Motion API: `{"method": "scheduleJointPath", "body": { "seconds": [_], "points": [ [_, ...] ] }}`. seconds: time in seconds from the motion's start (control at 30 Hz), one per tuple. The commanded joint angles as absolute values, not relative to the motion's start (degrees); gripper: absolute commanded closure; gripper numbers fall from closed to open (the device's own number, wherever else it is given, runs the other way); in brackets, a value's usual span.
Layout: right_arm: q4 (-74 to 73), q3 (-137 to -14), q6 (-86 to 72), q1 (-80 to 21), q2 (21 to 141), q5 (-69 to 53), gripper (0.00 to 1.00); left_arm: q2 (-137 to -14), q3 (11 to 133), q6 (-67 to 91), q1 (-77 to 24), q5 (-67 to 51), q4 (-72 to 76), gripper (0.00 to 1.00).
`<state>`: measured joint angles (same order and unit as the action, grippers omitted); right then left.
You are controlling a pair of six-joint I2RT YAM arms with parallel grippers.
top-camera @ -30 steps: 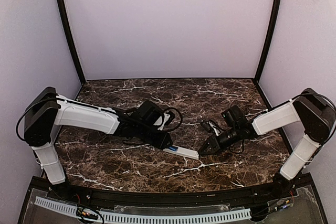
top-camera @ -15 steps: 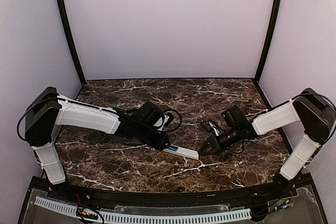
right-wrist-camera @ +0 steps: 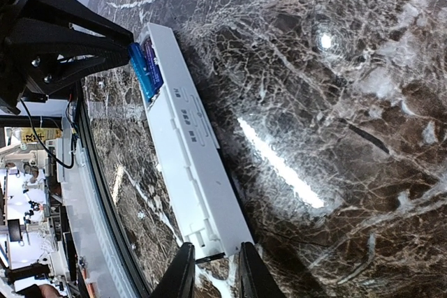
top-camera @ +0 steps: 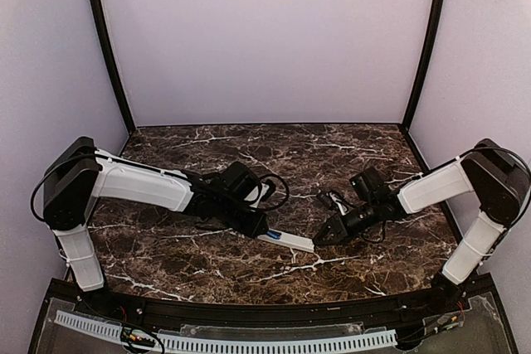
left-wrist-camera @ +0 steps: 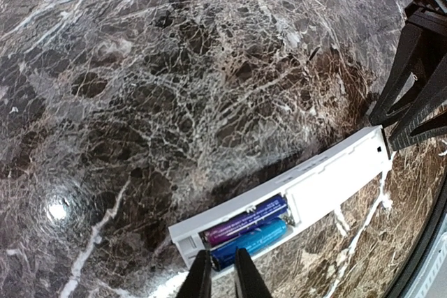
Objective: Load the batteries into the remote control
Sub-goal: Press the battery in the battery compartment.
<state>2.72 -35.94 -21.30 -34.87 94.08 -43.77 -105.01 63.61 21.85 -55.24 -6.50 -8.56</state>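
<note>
Marble table (top-camera: 207,263): white remote control (right-wrist-camera: 188,144), blue and purple batteries (left-wrist-camera: 251,232) seated; right hand (right-wrist-camera: 213,270) grips it, left hand (left-wrist-camera: 222,277) narrow.

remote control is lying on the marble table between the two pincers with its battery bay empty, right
Not empty. The left wrist view shows two batteries side by side in the open bay of the remote control. It does lie on the table between the left pincer and right pincer.

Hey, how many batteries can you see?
2. Both lie side by side in the open compartment of the remote control: the purple battery, and the blue battery nearer the left tool. No others show.
</note>
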Motion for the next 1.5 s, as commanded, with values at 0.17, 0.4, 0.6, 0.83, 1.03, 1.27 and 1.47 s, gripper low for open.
{"method": "scheduleJointPath", "body": {
  "seconds": [0.17, 0.4, 0.6, 0.83, 1.03, 1.27, 1.47],
  "points": [
    [4.2, -36.0, -20.7, -35.4, 95.6, -44.6, 0.79, -105.7, 65.0, 20.8, -55.3, -7.5, -11.1, 0.94],
    [4.6, -36.0, -20.9, -35.4, 95.8, -44.6, 0.79, -106.1, 64.8, 20.9, -55.4, -9.1, -12.5, 0.96],
    [4.9, -35.8, -21.0, -35.5, 95.7, -44.6, 0.80, -107.4, 65.7, 20.8, -55.8, -8.8, -14.6, 0.97],
    [4.9, -35.8, -21.1, -35.4, 95.7, -44.5, 0.80, -110.1, 69.8, 19.5, -56.7, -4.7, -20.5, 0.97],
    [5.0, -35.8, -21.1, -35.5, 95.8, -44.4, 0.80, -112.2, 73.1, 18.2, -58.2, -2.0, -25.3, 0.97],
    [5.1, -35.9, -21.1, -35.5, 96.0, -44.4, 0.80, -115.2, 78.0, 16.4, -60.1, 3.1, -32.4, 0.96],
    [5.1, -35.8, -21.0, -35.5, 95.7, -44.2, 0.80, -116.7, 79.8, 16.6, -60.8, 5.3, -34.9, 0.91]
  ]
}}
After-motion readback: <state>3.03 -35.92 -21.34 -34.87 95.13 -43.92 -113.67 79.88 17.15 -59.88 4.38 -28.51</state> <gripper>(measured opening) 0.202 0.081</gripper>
